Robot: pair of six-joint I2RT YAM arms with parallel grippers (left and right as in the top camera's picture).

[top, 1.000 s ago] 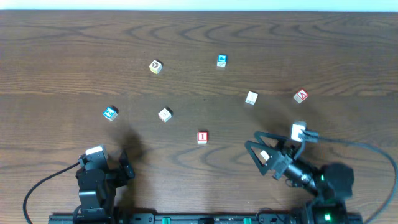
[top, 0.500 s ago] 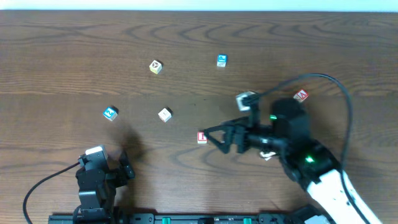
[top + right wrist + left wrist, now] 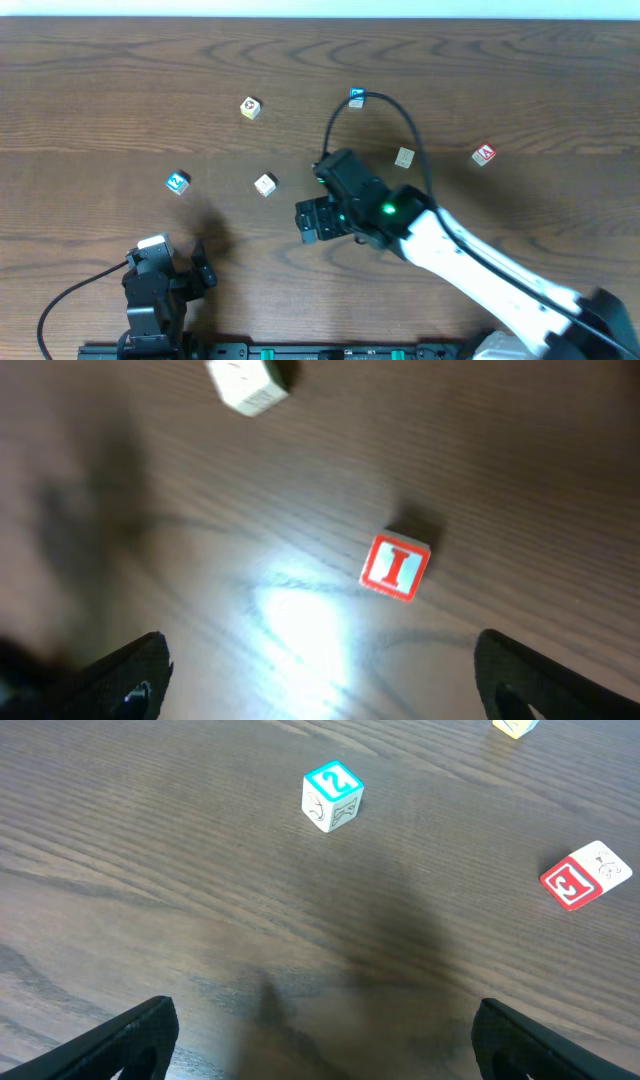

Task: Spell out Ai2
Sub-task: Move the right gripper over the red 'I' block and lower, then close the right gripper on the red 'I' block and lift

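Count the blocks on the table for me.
7. Overhead shows six: blue 2 block far left, cream block right of it, tan block upper left, blue block top centre, pale block right of centre, red block far right. The red I block lies under the right gripper.

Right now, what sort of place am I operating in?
Probably a robotics lab bench: a wood-grain table with small letter blocks scattered on it, like the 2 block and I block, plus the left arm and right arm based by a rail at its near edge.
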